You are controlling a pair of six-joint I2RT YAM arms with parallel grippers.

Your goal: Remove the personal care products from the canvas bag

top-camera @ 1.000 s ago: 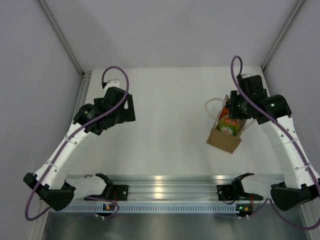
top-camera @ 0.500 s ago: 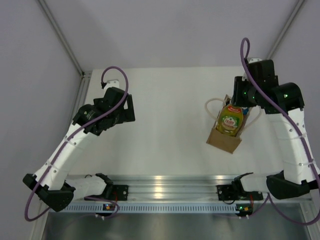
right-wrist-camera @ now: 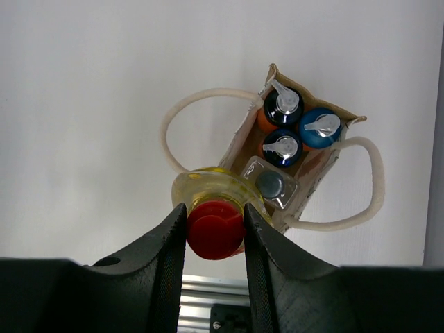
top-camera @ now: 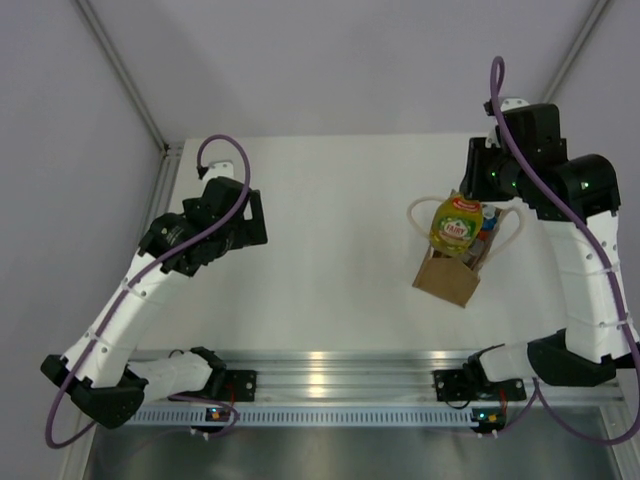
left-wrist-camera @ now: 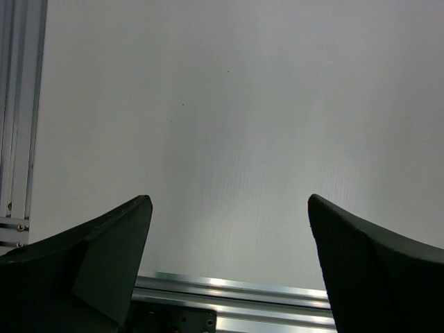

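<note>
White tabletop [top-camera: 330, 200] stretches under both arms; your left gripper [left-wrist-camera: 227, 205] hangs over it, jaws spread wide and empty. Your right gripper [right-wrist-camera: 215, 211] clamps the red cap [right-wrist-camera: 214, 237] of the yellow-green bottle [top-camera: 455, 222], held over the canvas bag [top-camera: 445, 282], where three blue-topped orange bottles [right-wrist-camera: 283, 147] and a whitish bottle [right-wrist-camera: 270, 184] stand.

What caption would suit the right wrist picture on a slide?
Right arm's jaws hold a yellow-green bottle by its red cap over the tan canvas bag, four more bottles inside.

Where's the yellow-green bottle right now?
Top view, right side: the bottle hangs by its red cap from the right gripper, over the canvas bag.
</note>
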